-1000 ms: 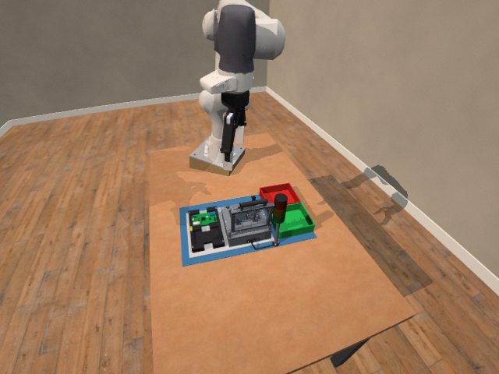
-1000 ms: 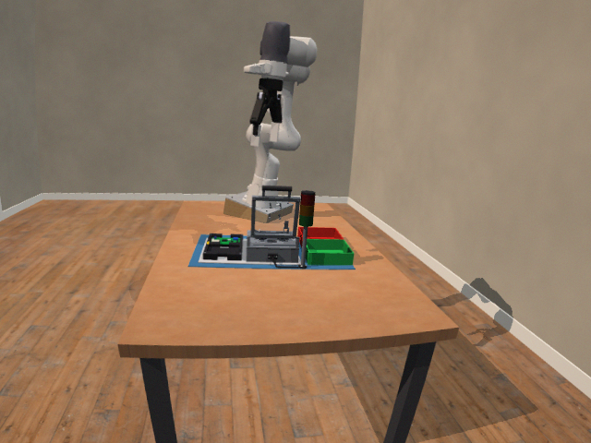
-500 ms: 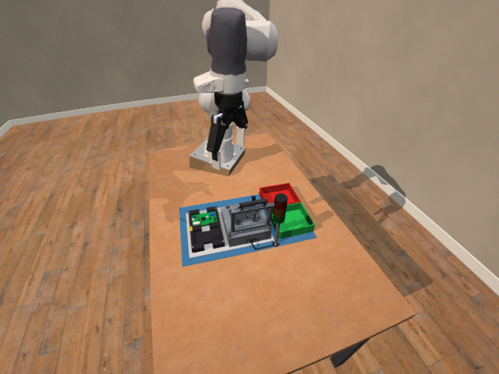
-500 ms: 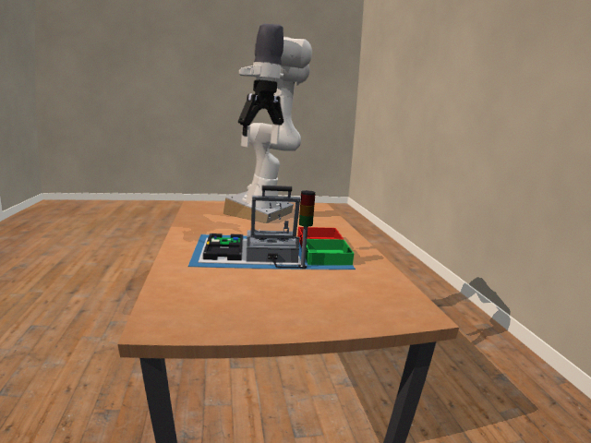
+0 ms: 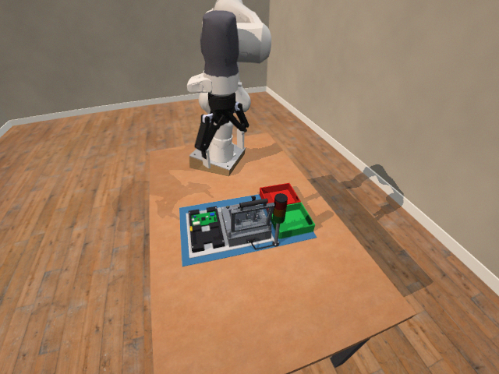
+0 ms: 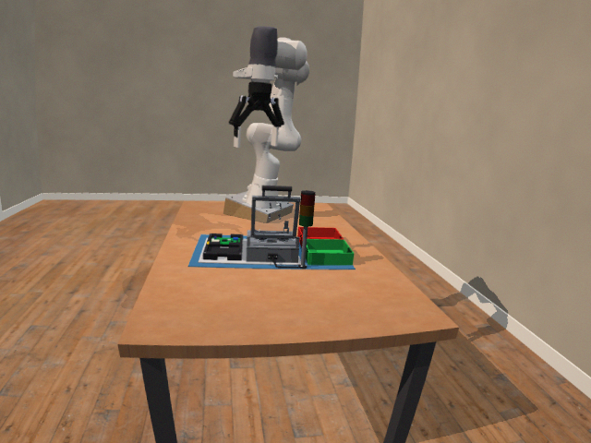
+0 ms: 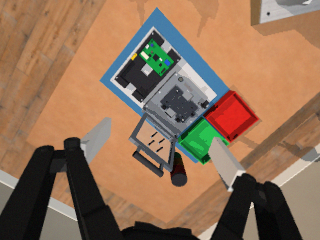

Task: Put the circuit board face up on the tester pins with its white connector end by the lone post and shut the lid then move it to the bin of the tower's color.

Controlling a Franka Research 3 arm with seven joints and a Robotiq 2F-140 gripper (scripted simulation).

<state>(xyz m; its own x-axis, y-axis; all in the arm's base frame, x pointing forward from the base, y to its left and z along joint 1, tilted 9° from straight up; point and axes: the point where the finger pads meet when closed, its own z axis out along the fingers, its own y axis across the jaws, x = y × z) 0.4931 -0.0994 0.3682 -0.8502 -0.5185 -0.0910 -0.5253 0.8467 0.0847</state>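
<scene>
Hanging high above the surface, the gripper has its jaws spread wide, empty; circuit board lies in the tray.

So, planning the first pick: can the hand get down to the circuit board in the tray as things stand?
Probably yes. The hand hangs open and empty high above the table, and the circuit board lies uncovered in the tray; the tester's raised lid stands beside it, not over it.

End effector raised, fingers wide apart
</scene>
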